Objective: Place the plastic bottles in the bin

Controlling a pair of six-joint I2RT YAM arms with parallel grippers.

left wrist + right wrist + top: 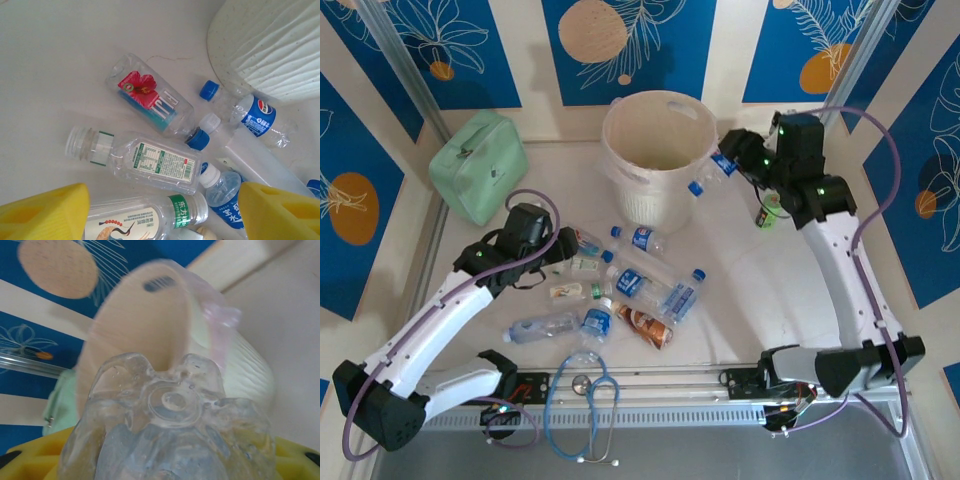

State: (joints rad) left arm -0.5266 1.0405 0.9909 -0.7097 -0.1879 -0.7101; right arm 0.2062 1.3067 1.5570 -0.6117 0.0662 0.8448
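Several plastic bottles (642, 290) lie scattered on the table in front of the bin (656, 150), a ribbed cream bucket with a clear liner. My left gripper (568, 260) hovers open over the left part of the pile. In the left wrist view its yellow fingers (45, 212) frame a crane-label bottle (135, 220), with a green-label bottle (155, 160) and a red-flower bottle (150, 97) beyond. My right gripper (730, 165) is shut on a clear blue-capped bottle (710, 175) beside the bin's right rim. That bottle's base (170, 425) faces the right wrist camera, with the bin (145, 335) behind it.
A mint-green pouch (480, 165) stands at the back left. A blue-tubed stethoscope (585, 400) lies over the front rail. A small green bottle (770, 212) stands close to the right arm's forearm. Patterned walls close in the table on three sides.
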